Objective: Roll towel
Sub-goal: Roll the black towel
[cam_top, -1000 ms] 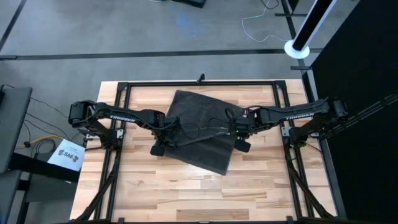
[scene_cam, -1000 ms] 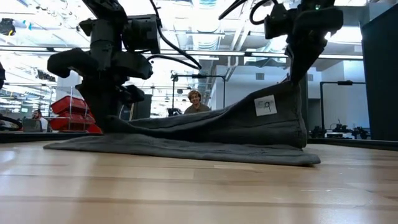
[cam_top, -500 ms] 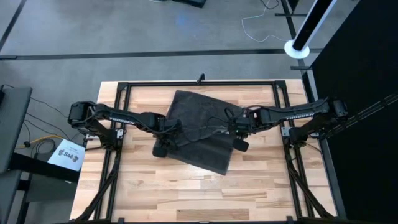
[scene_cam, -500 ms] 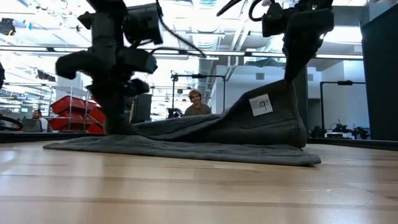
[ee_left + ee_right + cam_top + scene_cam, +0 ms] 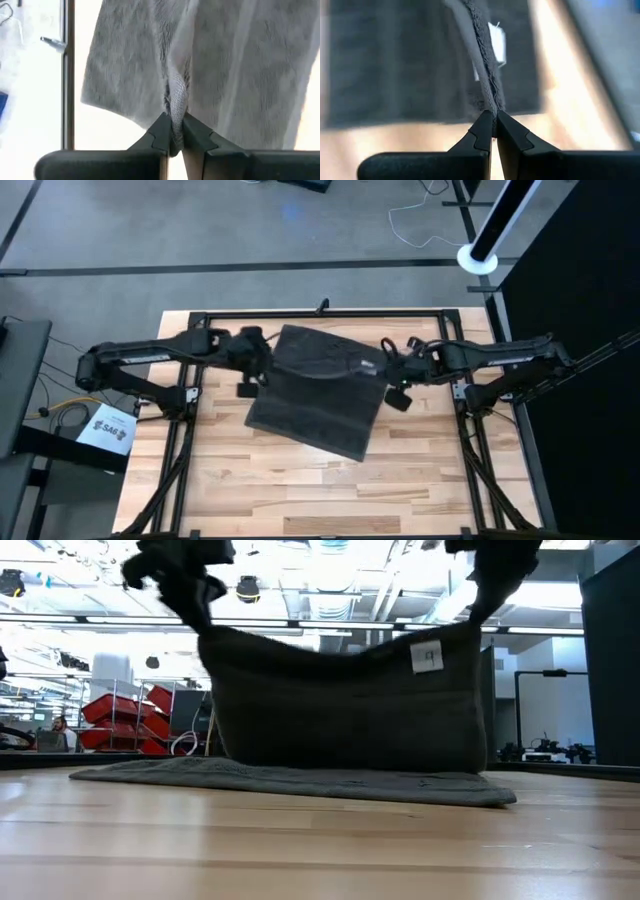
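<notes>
The dark charcoal-grey towel (image 5: 318, 402) is lifted at its far part and hangs like a curtain (image 5: 340, 700) between my two grippers. Its near part (image 5: 300, 782) lies flat on the wooden table. A small white label (image 5: 427, 657) sits near the raised right corner. My left gripper (image 5: 266, 366) is shut on the raised left end. My right gripper (image 5: 384, 366) is shut on the raised right end. In the low view both grippers, left (image 5: 196, 602) and right (image 5: 490, 598), stand high above the tabletop. My left gripper pinches a bunched fold of the towel (image 5: 175, 117) between its two fingers, at the raised left end. The cloth hangs below the fingers and sags toward the other gripper. My right gripper pinches the towel's hemmed edge (image 5: 491, 111) between its two fingers, at the raised right end close to the label (image 5: 497, 42). The cloth hangs below the fingers, and its lower part rests on the table.
A black metal frame (image 5: 320, 313) runs along the table's far edge and down both sides. Bare wood (image 5: 300, 490) lies between the towel and the near edge. Beyond the table, red bins (image 5: 125, 715) and a person at far left (image 5: 62, 728) show in the room.
Both grippers have risen and gone toward the table's far edge, staying shut on the towel. The held part, which sloped low from the right gripper down to the left one, now hangs as a tall sagging sheet. The near part has stayed on the table.
</notes>
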Controlling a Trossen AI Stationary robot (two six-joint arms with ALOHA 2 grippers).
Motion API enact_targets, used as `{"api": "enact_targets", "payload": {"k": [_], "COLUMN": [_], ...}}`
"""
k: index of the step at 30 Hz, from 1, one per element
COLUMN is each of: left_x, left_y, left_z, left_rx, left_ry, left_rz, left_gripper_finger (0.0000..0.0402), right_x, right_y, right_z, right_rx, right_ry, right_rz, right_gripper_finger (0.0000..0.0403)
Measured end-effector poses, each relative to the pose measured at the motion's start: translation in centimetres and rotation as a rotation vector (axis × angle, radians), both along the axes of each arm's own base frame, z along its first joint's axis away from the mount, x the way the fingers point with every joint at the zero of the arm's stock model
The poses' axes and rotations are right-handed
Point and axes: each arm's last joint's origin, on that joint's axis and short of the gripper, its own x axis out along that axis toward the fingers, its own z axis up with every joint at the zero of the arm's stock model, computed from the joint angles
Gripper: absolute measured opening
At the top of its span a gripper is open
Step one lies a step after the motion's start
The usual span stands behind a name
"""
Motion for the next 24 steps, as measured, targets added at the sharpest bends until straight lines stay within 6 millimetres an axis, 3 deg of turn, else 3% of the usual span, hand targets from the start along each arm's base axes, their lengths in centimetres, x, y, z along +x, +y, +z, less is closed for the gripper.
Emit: {"api": "enact_targets", "payload": {"k": [5, 11, 18, 24], "left_x": [-2.2, -2.9, -3.3, -3.0], "left_y": [-0.6, -2.0, -3.1, -3.5], "left_z": [-1.8, -6.4, -10.0, -10.5], "left_rx": [-0.140, -0.224, -0.255, -0.265], "left_ry": [0.080, 0.157, 0.168, 0.159], "left_rz": [-0.067, -0.117, -0.140, -0.149], "left_gripper_finger": [0.0014, 0.0014, 0.0014, 0.0014], "right_x": [1.5, 4.3, 6.7, 7.3], "right_y": [3.5, 7.5, 9.5, 10.0], "right_z": [-1.2, -5.4, -9.6, -11.4], "right_rx": [0.176, 0.185, 0.188, 0.244], "right_ry": [0.025, 0.129, 0.204, 0.260], "right_rz": [0.186, 0.283, 0.288, 0.305], "right_gripper_finger": [0.0004, 0.0004, 0.0004, 0.0006]}}
